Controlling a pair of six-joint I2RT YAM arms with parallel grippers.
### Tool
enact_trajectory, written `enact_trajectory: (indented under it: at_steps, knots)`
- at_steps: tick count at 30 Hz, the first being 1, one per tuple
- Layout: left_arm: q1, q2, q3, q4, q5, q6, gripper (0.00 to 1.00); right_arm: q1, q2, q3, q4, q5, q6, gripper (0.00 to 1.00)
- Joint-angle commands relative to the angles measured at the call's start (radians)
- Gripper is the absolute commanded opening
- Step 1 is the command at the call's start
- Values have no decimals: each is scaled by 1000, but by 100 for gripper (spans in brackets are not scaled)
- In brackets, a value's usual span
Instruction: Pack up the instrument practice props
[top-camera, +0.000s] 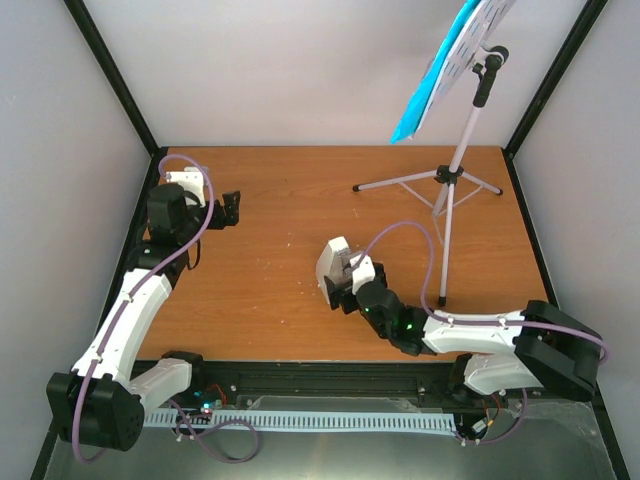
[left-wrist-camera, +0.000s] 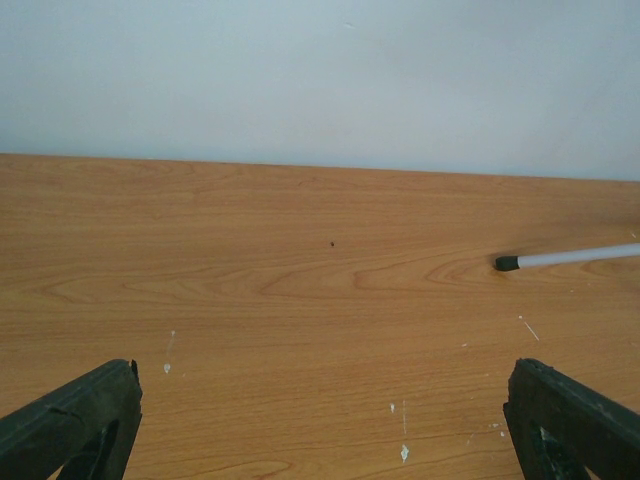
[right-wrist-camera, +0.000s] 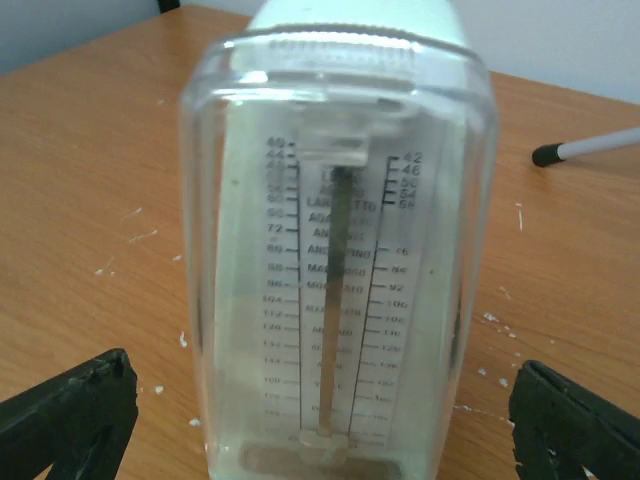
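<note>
The small white metronome (top-camera: 335, 262) with its clear cover (right-wrist-camera: 335, 280) stands on the wooden table (top-camera: 270, 300), just right of centre. My right gripper (top-camera: 350, 287) is open, its black fingers (right-wrist-camera: 70, 410) wide on either side of the metronome with a gap to each wall. The white music stand (top-camera: 458, 160) rises on thin tripod legs at the back right and carries blue and white sheet-music pages (top-camera: 430, 90). My left gripper (top-camera: 232, 208) is open and empty at the back left, high over bare wood (left-wrist-camera: 320, 400).
One tripod leg with a black foot (left-wrist-camera: 570, 258) lies across the table ahead of the left gripper, and a leg (right-wrist-camera: 590, 148) also shows behind the metronome. White walls and a black frame (top-camera: 110, 70) enclose the table. A purple cable (top-camera: 425, 260) loops near the stand's front leg.
</note>
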Motion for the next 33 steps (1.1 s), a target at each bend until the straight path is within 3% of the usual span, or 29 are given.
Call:
enact_trajectory:
  at_steps: [1, 8, 11, 13, 16, 21, 26, 29, 33]
  knots:
    - [4, -5, 3, 18, -6, 27, 99, -4, -79, -21, -38, -39, -65, 100]
    - [5, -5, -3, 30, 21, 45, 99, -36, -294, -99, -138, -118, -125, 100]
    - [4, 17, -1, 35, 167, 56, 100, -134, -440, -114, -205, -219, -123, 100]
    - [1, 27, 14, 54, 382, 57, 100, -238, -529, -114, -244, -309, -105, 100]
    - [-80, 21, -8, 170, 564, 26, 99, -405, -591, -77, -316, -409, -58, 100]
    - [-323, 175, 124, 63, 614, 91, 99, -659, -555, 39, -442, -610, -37, 100]
    - [-495, 338, 214, -34, 560, 213, 100, -831, -529, 83, -477, -780, 12, 100]
    - [-541, 413, 248, -74, 481, 275, 99, -899, -568, 58, -463, -827, 41, 100]
    - [-580, 472, 275, -93, 498, 315, 99, -918, -620, 35, -474, -853, 51, 100]
